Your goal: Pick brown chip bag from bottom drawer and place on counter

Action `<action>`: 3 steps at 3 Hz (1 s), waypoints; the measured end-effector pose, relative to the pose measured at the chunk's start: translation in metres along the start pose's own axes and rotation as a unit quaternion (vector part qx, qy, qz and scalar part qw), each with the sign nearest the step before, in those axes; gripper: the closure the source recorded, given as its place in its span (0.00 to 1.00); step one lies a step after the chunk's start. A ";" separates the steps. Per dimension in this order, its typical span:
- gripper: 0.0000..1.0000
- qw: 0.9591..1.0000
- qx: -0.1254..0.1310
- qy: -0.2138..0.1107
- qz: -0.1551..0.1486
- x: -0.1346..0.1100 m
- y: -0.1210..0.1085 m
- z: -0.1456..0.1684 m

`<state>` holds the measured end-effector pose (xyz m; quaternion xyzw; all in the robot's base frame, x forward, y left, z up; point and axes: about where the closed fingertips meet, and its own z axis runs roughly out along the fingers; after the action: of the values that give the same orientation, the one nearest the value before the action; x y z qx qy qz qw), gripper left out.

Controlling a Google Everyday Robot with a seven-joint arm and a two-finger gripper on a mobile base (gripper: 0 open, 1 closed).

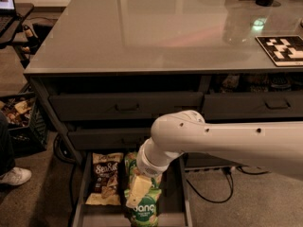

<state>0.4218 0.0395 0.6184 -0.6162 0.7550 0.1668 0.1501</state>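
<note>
The counter (142, 27) fills the upper view, with a black-and-white marker board (282, 49) near its right edge. The white arm (227, 141) reaches in from the right, below the front edge. The bottom drawer (173, 200) stands pulled out under that edge, toward the left corner. Green bags (144, 213) lie along its middle. The brown chip bag (105, 176) lies flat by its left wall. The gripper (137, 193) hangs over the green bags, just beside the brown chip bag; I cannot tell how wide it stands.

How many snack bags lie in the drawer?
4: crinkly brown chip bag at left; three green bags in a row beside it. More may be hidden.
</note>
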 end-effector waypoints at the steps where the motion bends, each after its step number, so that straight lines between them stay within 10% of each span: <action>1: 0.00 0.999 -0.024 -0.021 -0.010 -0.011 0.002 0.040; 3: 0.00 0.997 -0.029 -0.070 0.008 -0.040 -0.032 0.152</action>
<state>0.4638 0.1356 0.4965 -0.6009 0.7424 0.2327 0.1833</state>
